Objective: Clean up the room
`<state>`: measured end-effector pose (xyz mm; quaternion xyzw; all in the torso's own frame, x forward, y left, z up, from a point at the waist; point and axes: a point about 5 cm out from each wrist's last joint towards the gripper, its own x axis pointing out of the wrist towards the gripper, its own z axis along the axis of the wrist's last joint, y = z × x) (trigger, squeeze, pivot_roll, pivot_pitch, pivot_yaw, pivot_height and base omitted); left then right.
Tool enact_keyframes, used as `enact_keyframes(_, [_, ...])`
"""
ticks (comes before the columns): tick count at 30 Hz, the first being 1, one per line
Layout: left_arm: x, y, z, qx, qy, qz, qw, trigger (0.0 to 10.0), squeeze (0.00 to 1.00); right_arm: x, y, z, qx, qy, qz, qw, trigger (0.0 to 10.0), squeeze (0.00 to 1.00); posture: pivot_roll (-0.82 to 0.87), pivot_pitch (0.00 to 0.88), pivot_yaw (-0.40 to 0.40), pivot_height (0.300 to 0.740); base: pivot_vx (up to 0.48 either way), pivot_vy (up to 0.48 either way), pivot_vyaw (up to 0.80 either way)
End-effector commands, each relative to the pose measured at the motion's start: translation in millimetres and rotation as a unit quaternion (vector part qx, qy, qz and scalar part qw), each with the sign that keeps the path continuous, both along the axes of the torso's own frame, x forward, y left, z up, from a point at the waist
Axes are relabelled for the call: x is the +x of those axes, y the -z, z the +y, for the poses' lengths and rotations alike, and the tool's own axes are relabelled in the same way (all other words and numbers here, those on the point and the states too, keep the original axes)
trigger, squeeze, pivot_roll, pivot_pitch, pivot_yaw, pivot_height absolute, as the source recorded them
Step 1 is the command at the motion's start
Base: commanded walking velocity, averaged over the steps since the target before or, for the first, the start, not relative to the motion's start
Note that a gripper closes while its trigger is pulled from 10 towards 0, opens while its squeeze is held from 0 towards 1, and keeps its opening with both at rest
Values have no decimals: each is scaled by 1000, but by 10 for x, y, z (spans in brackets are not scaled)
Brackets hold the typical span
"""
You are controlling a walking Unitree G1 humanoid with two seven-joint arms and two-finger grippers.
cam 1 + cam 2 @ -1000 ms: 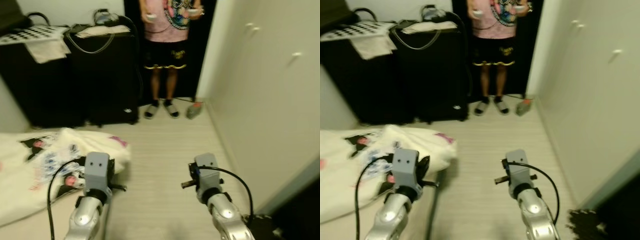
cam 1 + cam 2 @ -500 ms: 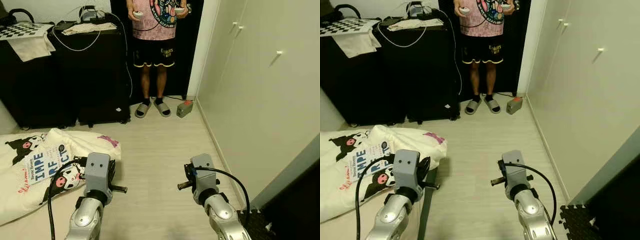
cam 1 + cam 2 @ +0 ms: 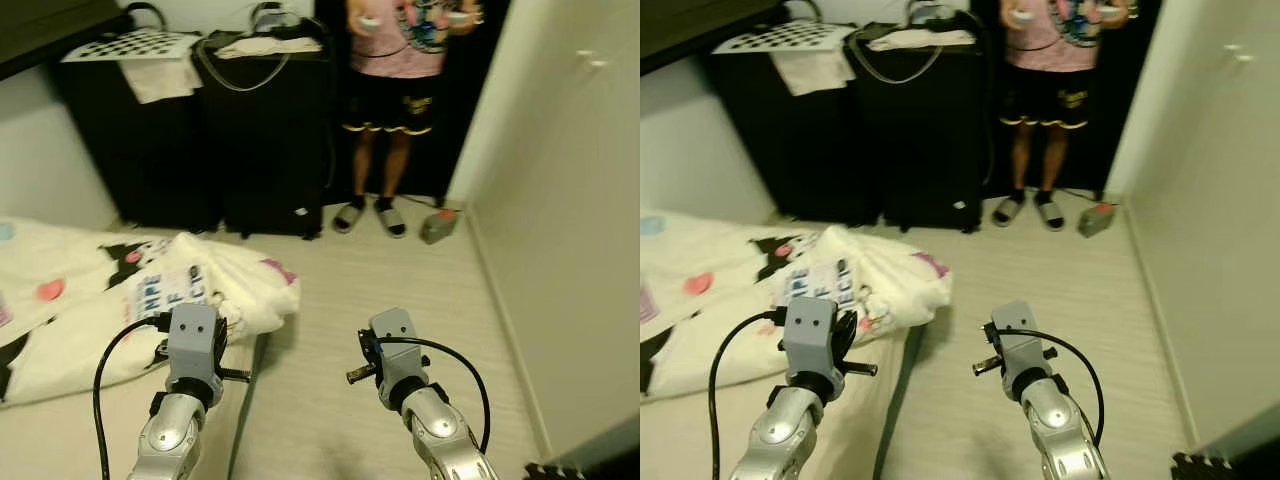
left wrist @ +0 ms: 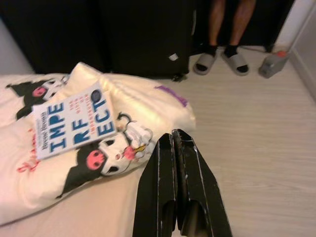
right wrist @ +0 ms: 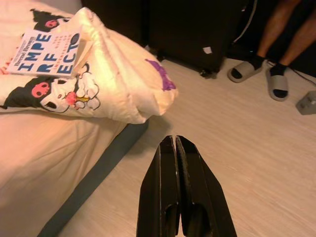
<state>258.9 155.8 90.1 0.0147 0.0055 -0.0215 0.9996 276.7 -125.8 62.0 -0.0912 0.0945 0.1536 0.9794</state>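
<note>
A white book (image 4: 71,127) with blue letters lies on a cream duvet (image 4: 148,103) printed with cartoon figures, bunched at the corner of the bed (image 3: 60,430). The same book (image 3: 165,290) sits just ahead and left of my left arm (image 3: 193,345). My left gripper (image 4: 172,132) is shut and holds nothing, hovering over the bed's edge short of the duvet. My right gripper (image 5: 175,137) is also shut and holds nothing, above the pale wood floor (image 5: 256,148) beside the bed.
A person (image 3: 405,90) in slippers stands in the dark doorway ahead, holding controllers. Black suitcases (image 3: 270,140) and a dark cabinet (image 3: 130,150) line the far wall. A small grey box (image 3: 438,226) lies on the floor. White wardrobe doors (image 3: 580,220) run along the right.
The whole view has swung to the left, so more of the bed and duvet shows and less of the wardrobe. Both arms have moved a little, grippers still shut.
</note>
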Motion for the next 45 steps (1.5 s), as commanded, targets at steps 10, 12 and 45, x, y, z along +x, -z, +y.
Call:
enact_keyframes(10, [-30, 82, 26, 13, 0, 22, 1000, 10000, 0, -31, 32, -2, -5, -4, 7, 1000, 10000, 0, -57, 94, -22, 740, 0, 0, 800])
enact_keyframes(12, [-29, 82, 26, 13, 1, 22, 1000, 10000, 0, -29, 32, -1, -5, -4, 6, 1000, 10000, 0, -57, 94, -22, 740, 0, 0, 800])
enact_keyframes(45, [-59, 90, 16, 8, 17, 24, 1000, 10000, 0, -38, 62, 7, 15, 6, 15, 1000, 10000, 0, -51, 78, -18, 740, 0, 0, 606])
